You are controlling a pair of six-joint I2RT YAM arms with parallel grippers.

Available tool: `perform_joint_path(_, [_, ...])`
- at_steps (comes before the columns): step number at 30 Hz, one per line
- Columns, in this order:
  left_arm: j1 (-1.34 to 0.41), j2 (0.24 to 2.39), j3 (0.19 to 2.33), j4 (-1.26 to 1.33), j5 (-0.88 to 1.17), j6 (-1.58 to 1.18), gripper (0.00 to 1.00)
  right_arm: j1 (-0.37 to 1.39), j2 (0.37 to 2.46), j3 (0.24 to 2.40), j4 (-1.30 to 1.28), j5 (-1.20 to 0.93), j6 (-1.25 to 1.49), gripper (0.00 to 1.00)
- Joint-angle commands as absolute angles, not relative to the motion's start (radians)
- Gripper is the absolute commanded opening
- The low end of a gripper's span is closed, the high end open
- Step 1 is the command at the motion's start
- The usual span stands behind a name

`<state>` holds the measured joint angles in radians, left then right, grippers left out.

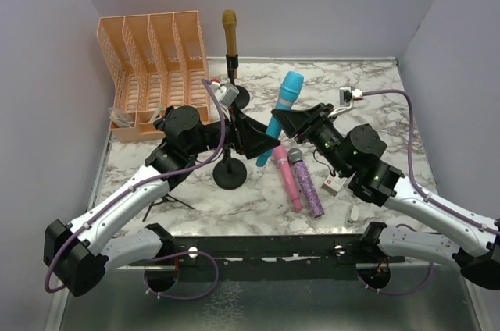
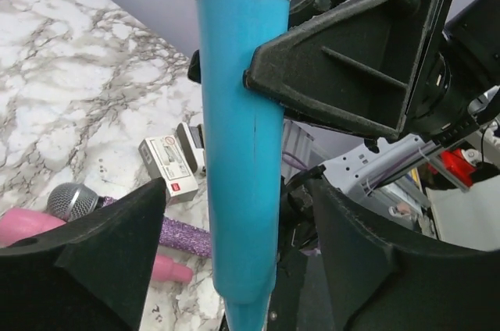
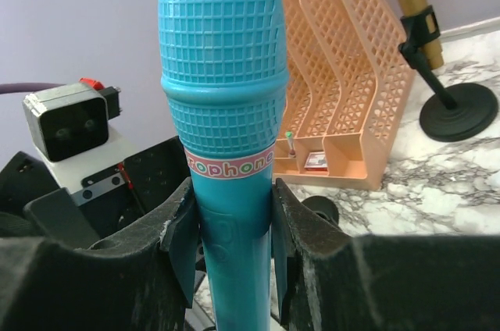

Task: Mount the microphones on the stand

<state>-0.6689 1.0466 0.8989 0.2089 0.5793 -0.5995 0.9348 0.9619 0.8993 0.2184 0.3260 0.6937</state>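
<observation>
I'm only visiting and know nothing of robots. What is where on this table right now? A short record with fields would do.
On a stand: gold microphone, upright at the back
Held up: blue microphone, clamped in the right tool
Left tool: open, one finger on each side of the blue microphone's lower end, gaps showing
Lying flat: pink microphone and purple microphone, side by side
Free stand: black round base, near the left tool
Also there: orange file rack, back left

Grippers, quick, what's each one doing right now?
Left gripper: open, straddling the lower end of the cyan microphone without touching it.
Right gripper: closed, holding the cyan microphone just below its head.
</observation>
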Motion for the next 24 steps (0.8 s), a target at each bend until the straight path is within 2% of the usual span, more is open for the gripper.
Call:
perform_joint_path(1, [-0.687, 1.085, 0.920, 0.269, 0.623, -0.604, 0.67, 0.936, 0.946, 0.874, 0.334, 0.247, 0.718, 0.17])
perform_joint_path(4, [-0.689, 1.089, 0.933, 0.270, 0.629, -0.587, 0.48, 0.935, 0.943, 0.873, 0.328, 0.241, 0.724, 0.20])
perform_joint_path(7, [-0.689, 1.092, 0.940, 0.252, 0.634, -0.556, 0.06, 0.935, 0.937, 0.879, 0.288, 0.257, 0.741, 0.29])
perform_joint_path(8, [-0.690, 1.092, 0.943, 0.243, 0.634, -0.546, 0.00, 0.935, 0.937, 0.884, 0.268, 0.268, 0.746, 0.34])
perform_joint_path(10, [-0.689, 1.092, 0.940, 0.238, 0.634, -0.536, 0.00, 0.936, 0.937, 0.896, 0.222, 0.298, 0.775, 0.48])
perform_joint_path(12, [-0.690, 1.092, 0.935, 0.241, 0.645, -0.530, 0.00, 0.936, 0.940, 0.905, 0.199, 0.310, 0.787, 0.54])
perform_joint_path(24, [-0.690, 1.062, 0.927, 0.225, 0.739, -0.447, 0.00, 0.935, 0.947, 0.941, 0.189, 0.292, 0.817, 0.54])
